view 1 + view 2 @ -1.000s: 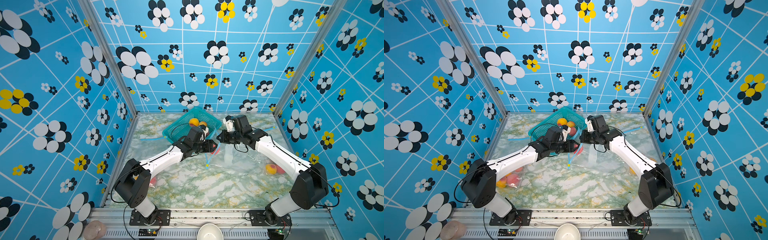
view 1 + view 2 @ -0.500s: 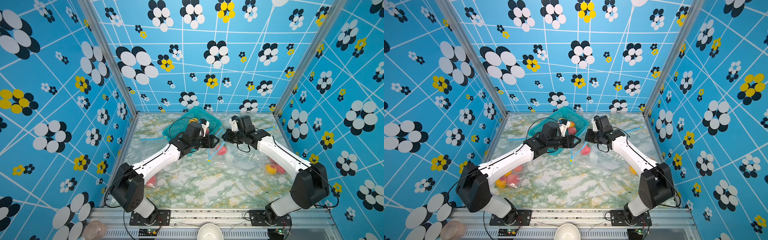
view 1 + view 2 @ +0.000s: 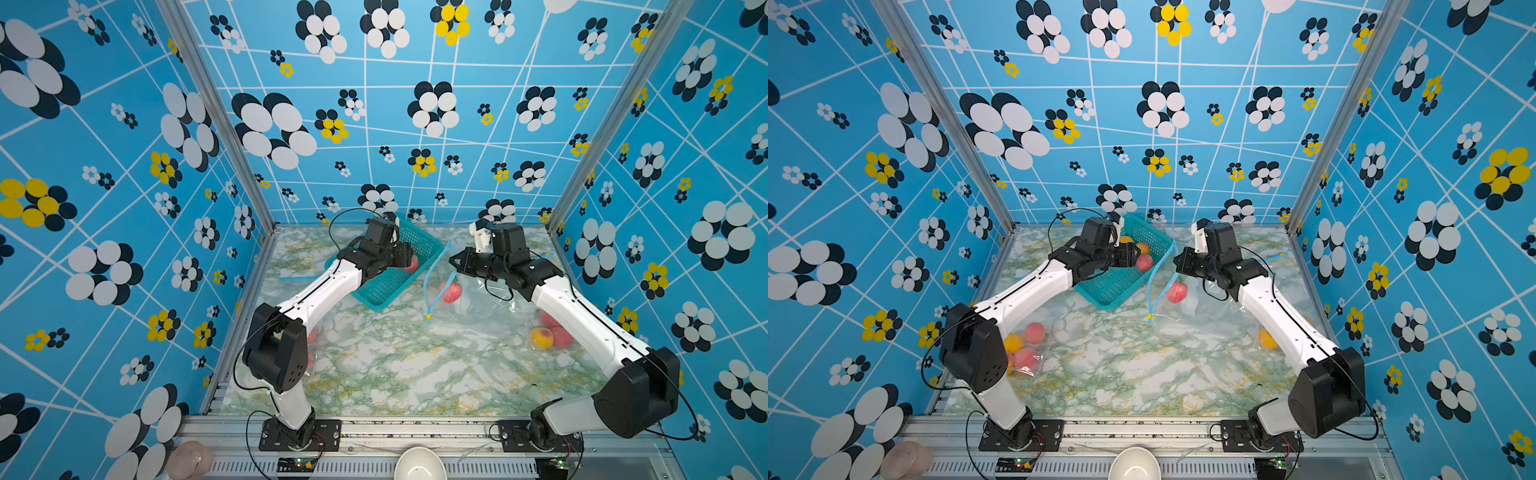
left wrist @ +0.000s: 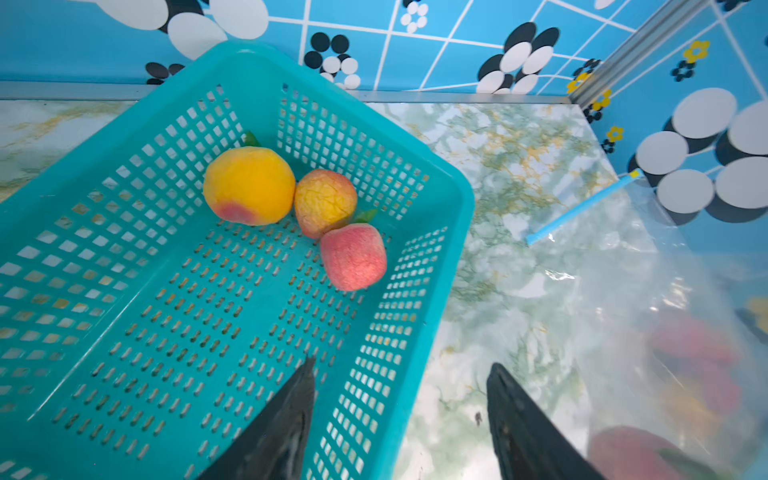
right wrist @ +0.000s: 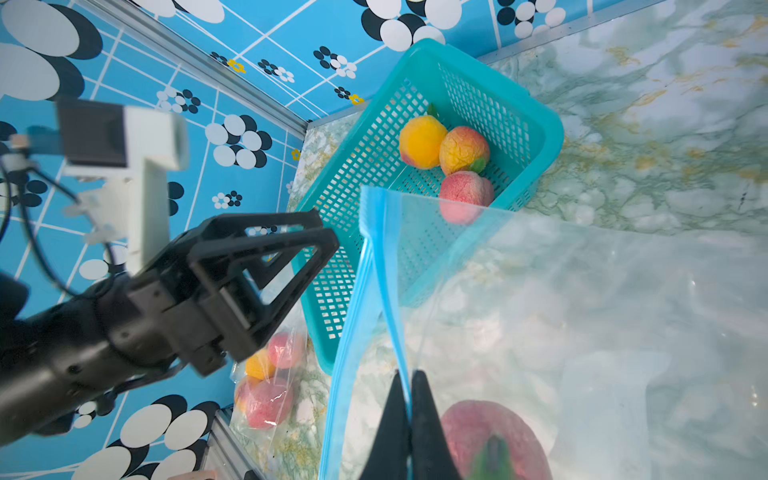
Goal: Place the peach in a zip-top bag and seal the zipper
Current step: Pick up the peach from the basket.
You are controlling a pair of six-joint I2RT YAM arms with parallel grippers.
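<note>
Locate the peach [image 3: 451, 292] inside the clear zip-top bag [image 3: 482, 306], down on the marbled surface [image 3: 407, 365] just beside the teal basket [image 3: 382, 291]. Confirm in both top views. In the right wrist view, see it close under the tool, behind the plastic, with a green leaf on top.

Note the bag mouth unsealed. Follow the blue zipper strip [image 5: 376, 257] as two separate bands, parted along most of their visible length and meeting at the strip's ends.

Find the right tool [image 5: 409, 376] closed tight, with no gap visible between the fingers, clamping the zip-top bag at the zipper strip. Note that part of the strip lifted clear of the surface, with the far end trailing down to a yellow tip [image 3: 428, 316].

Find the left tool [image 4: 401, 368] spread wide and gripping nothing. Note one of its fingers [image 4: 286, 424] above the basket floor, the other beyond the basket wall above the surface.

Count three loose peaches at the basket's far end: yellow [image 4: 249, 185], mottled yellow-pink [image 4: 326, 201], pink [image 4: 353, 257], touching in a row.

Note two further fruit-filled bags on the surface: one near the left arm's shoulder [image 3: 1023, 349], one beside the right arm [image 3: 548, 334].
</note>
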